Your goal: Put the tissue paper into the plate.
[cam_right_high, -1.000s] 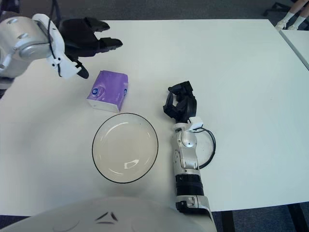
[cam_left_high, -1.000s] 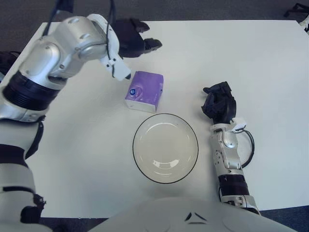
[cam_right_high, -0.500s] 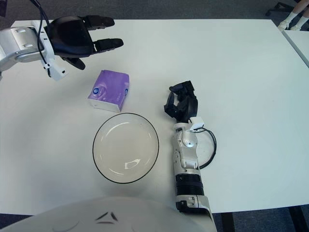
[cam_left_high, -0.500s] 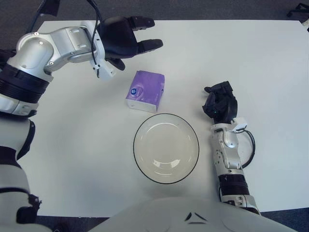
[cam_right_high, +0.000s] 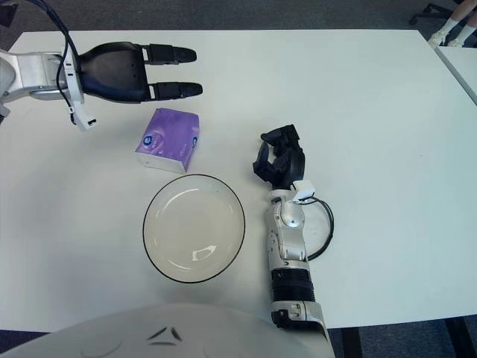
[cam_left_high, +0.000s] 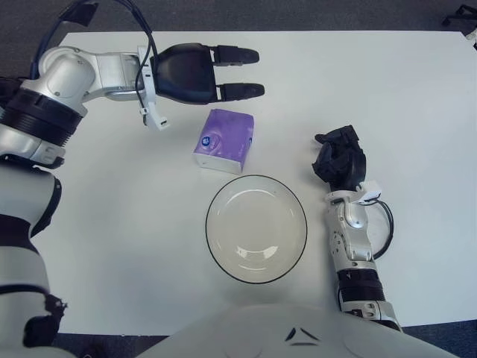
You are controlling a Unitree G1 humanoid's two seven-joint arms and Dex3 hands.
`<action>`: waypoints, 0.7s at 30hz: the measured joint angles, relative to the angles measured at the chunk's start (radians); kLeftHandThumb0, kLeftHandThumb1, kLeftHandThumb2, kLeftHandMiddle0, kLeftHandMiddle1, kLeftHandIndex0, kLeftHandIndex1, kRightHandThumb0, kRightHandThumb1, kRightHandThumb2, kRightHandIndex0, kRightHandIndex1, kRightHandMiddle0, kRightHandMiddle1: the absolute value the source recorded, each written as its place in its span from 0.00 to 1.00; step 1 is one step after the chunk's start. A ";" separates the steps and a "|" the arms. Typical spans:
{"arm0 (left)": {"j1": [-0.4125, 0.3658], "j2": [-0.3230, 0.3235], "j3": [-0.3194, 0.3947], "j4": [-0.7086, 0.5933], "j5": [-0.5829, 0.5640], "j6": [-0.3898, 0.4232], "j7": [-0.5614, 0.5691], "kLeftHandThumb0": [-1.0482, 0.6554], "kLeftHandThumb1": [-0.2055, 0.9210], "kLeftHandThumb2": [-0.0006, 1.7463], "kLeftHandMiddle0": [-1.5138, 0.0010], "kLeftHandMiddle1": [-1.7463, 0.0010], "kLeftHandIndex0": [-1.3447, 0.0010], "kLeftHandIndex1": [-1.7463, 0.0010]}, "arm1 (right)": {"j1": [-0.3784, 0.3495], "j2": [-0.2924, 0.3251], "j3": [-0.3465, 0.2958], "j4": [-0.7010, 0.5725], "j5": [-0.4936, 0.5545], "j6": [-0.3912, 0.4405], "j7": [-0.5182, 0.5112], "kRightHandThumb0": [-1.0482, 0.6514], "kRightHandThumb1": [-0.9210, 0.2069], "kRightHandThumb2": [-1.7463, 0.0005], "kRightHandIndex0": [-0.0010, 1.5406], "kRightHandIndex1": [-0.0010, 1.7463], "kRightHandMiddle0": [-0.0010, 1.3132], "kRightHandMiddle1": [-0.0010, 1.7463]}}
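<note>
One purple tissue pack (cam_left_high: 223,140) lies on the white surface (cam_left_high: 402,104), just beyond the far-left rim of one clear plate (cam_left_high: 256,228) with a dark edge, close to it and outside it; a round blue-and-white label sits on the pack's top, its writing too small to read; two hands show; the left hand (cam_left_high: 195,72) hovers beyond the pack, farther from the plate, fingers (cam_left_high: 240,91) straight, apart and holding nothing; the right hand (cam_left_high: 339,159) rests on the surface right of the plate, fingers curled together on nothing.
</note>
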 measured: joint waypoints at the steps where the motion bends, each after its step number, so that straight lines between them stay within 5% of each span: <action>1: -0.015 -0.003 -0.020 0.017 0.032 -0.011 0.047 0.66 0.51 0.78 1.00 1.00 1.00 1.00 | 0.000 0.000 -0.001 0.000 0.000 0.002 -0.001 0.38 0.29 0.44 0.42 0.83 0.30 1.00; 12: -0.074 -0.126 -0.267 0.162 0.303 0.081 0.467 0.62 0.52 0.76 1.00 1.00 1.00 1.00 | 0.003 0.002 -0.012 -0.001 0.004 0.017 -0.024 0.38 0.30 0.44 0.42 0.83 0.31 1.00; 21: -0.085 -0.183 -0.379 0.243 0.339 0.104 0.605 0.67 0.52 0.77 1.00 1.00 1.00 1.00 | 0.007 0.003 -0.021 -0.013 0.004 0.019 -0.053 0.38 0.29 0.44 0.42 0.83 0.30 1.00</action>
